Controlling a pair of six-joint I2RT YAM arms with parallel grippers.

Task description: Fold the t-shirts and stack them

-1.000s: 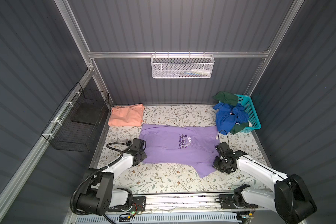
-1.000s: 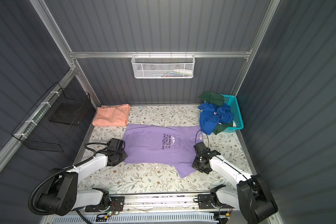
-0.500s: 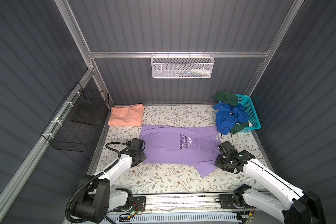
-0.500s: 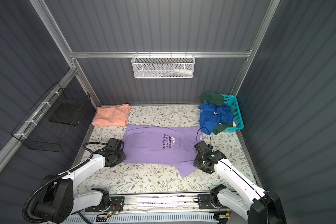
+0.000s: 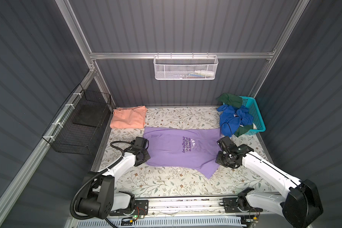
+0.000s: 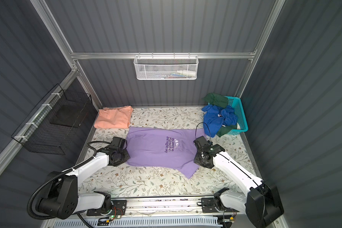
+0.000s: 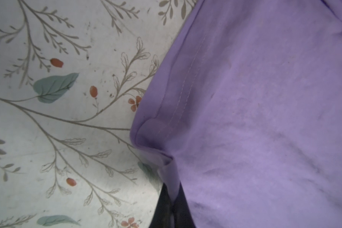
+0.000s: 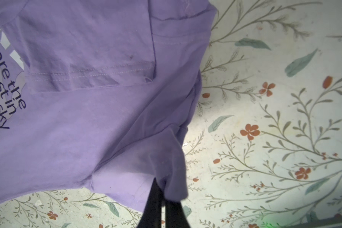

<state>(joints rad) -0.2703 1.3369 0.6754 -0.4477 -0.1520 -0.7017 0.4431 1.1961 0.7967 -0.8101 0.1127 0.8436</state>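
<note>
Clamps a bunched fold at the right edge of the lavender t-shirt (image 8: 87, 118) in the right claw (image 8: 163, 193), jaws clenched on cloth. Pinches the left hem of that shirt just as tightly with the left claw (image 7: 173, 205). Shows both pinches only from the wrists; from above, hides the fingertips under the wrist housings. Spread on the desk (image 5: 166, 183), lettering up. Beyond its far left corner, in both top views only: a folded salmon t-shirt (image 5: 128, 118).

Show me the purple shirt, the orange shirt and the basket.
Lavender-purple lettered t-shirt (image 5: 166, 150): in a top view, plain middle.
Salmon-orange folded t-shirt (image 5: 128, 118): in a top view, centre.
Turquoise plastic lattice basket (image 5: 258, 116): in a top view, right wall.
</note>
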